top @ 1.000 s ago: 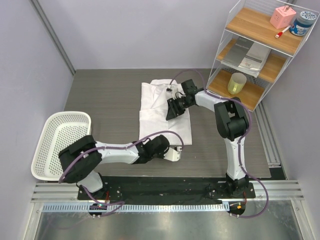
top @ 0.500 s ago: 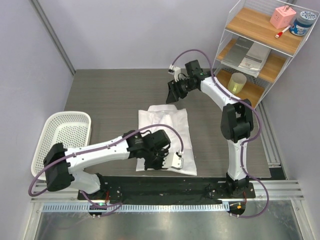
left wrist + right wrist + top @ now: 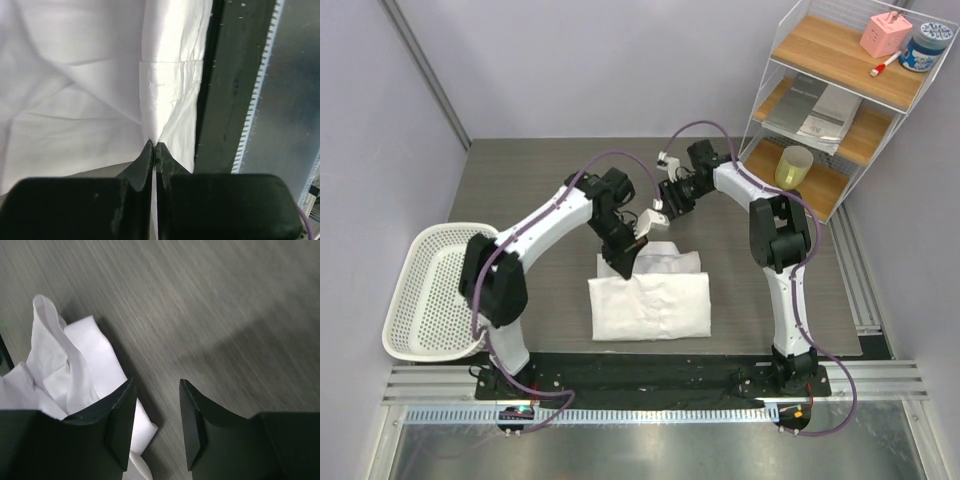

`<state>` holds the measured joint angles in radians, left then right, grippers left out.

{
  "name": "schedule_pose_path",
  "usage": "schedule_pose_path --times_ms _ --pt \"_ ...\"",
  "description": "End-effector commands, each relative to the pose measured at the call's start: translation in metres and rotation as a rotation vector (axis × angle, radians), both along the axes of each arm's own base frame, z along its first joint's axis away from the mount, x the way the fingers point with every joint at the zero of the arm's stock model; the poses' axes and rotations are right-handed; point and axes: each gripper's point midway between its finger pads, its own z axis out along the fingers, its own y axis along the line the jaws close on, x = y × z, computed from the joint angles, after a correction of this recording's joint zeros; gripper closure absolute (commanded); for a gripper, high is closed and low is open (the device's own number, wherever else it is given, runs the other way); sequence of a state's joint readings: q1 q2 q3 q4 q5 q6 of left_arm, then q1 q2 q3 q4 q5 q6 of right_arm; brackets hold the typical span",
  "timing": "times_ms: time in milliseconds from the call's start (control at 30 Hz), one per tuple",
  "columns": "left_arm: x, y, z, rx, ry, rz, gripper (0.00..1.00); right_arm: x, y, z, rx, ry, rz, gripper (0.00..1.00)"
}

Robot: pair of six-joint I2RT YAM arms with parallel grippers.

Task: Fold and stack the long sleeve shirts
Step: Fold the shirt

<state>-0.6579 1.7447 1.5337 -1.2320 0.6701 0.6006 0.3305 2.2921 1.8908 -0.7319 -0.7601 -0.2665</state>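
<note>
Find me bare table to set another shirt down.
Free: table between basket and shirt; also right of the shirt up to the right arm. Crowded: shirt's far edge, where left gripper pinches cloth and right gripper hangs open.

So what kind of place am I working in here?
Probably a robot test cell staged for laundry: a grey table boxed in by plain walls, a wire shelf rack, a white perforated basket and a long sleeve shirt.
</note>
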Motion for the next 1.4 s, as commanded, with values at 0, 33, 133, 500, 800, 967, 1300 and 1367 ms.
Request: schedule_pose_path --times_ms 0,33,133,500,800,967,1300,1367 --pt "0.051 0.002 -0.008 -0.061 0.034 0.019 1.00 -0.024 0.008 -0.002 0.052 0.047 0.071 0.58" --pt "0.067 -0.003 -0.006 -0.075 0.000 0.019 1.00 -0.027 0.008 -0.003 0.052 0.055 0.075 0.59" --pt "0.096 -0.004 -0.037 -0.050 -0.009 0.039 1.00 -0.036 0.009 -0.008 0.055 0.074 0.093 0.61" --pt "0.113 0.003 -0.105 0.013 -0.075 0.066 0.77 -0.059 0.007 -0.026 0.047 0.140 0.115 0.64" --pt "0.036 0.013 -0.111 0.019 -0.014 -0.053 0.90 -0.106 0.008 -0.026 0.058 0.215 0.154 0.67" --pt "-0.005 0.005 -0.092 -0.018 -0.040 -0.107 0.90 -0.129 0.000 -0.007 0.064 0.210 0.124 0.62" --pt "-0.007 -0.004 -0.064 -0.091 -0.105 -0.073 0.51 -0.139 0.016 0.035 0.160 0.284 0.079 0.59" --pt "-0.001 -0.010 -0.066 -0.107 -0.138 -0.070 0.45 -0.147 0.021 0.034 0.169 0.317 0.094 0.60"
